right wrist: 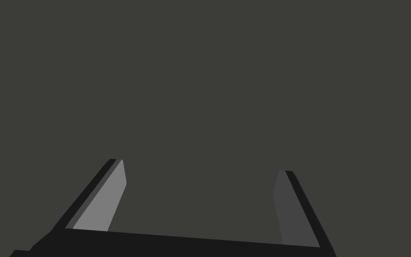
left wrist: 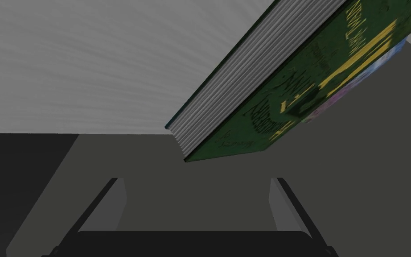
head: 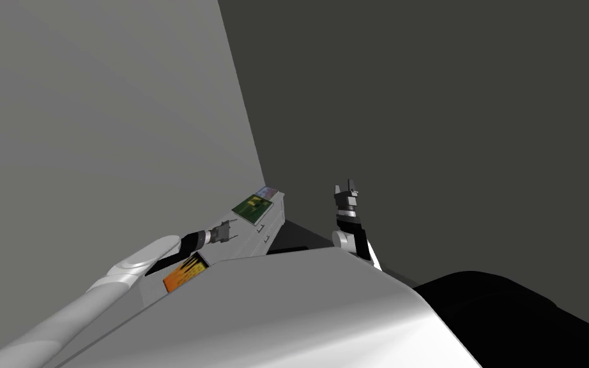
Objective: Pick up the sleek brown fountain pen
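Green book (left wrist: 289,98), just ahead of the left gripper (left wrist: 198,180): dark green cover, yellow lettering, page edge striped grey and white. Second book (head: 266,191), beyond it: pale blue and pink. Flat item (head: 184,273), beside the left forearm: orange with jagged black marks. Cabinet top (head: 241,246): light grey.

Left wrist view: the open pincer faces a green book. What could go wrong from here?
The left pincer is open with the green book just ahead; pushing on could shove or clamp the book by mistake. The forearm passes close to the orange book and might knock it.
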`<state>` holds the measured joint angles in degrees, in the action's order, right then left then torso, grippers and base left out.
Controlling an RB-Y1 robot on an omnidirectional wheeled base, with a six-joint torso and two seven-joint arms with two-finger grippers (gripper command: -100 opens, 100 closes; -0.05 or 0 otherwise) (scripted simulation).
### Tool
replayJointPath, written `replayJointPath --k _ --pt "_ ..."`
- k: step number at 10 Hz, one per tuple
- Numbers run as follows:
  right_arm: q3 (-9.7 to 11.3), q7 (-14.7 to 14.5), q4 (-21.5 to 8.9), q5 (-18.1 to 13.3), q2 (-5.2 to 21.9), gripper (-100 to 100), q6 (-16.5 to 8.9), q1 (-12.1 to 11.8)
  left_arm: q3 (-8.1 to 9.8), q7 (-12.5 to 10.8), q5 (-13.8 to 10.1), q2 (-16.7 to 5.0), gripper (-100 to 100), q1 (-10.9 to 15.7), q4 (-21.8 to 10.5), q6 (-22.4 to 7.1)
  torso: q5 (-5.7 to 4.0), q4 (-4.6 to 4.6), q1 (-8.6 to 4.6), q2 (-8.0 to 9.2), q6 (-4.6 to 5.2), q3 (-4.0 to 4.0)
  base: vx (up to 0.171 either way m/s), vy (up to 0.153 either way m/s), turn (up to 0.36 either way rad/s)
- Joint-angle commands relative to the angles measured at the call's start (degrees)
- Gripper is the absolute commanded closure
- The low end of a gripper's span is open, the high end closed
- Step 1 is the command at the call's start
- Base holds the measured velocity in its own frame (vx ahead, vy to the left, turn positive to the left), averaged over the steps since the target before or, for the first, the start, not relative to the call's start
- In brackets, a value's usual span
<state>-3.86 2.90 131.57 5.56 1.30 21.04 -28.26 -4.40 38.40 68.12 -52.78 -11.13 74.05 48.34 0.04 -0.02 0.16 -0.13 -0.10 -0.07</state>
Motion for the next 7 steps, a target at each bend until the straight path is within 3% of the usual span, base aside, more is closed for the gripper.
replayJointPath --k 1,4,7 --pt "0.0 0.0 0.0 0.0 0.0 0 0.0 0.0 0.33 1.6 2.9 -0.6 -100 0.0 -2.7 1.1 0.0 0.0 0.0 0.0 0.0 0.0 0.008 0.018 -0.218" --pt "0.0 0.0 0.0 0.0 0.0 0 0.0 0.0 0.61 2.6 6.2 -1.3 -100 0.0 -4.7 2.0 0.0 -0.01 0.02 -0.03 0.05 -0.02 0.01 0.019 -0.145" --pt "0.0 0.0 0.0 0.0 0.0 0 0.0 0.0 1.13 4.5 11.6 -2.5 -100 0.0 -8.7 3.8 0.0 -0.01 0.07 -0.08 0.05 -0.04 0.019 0.03 -0.222"
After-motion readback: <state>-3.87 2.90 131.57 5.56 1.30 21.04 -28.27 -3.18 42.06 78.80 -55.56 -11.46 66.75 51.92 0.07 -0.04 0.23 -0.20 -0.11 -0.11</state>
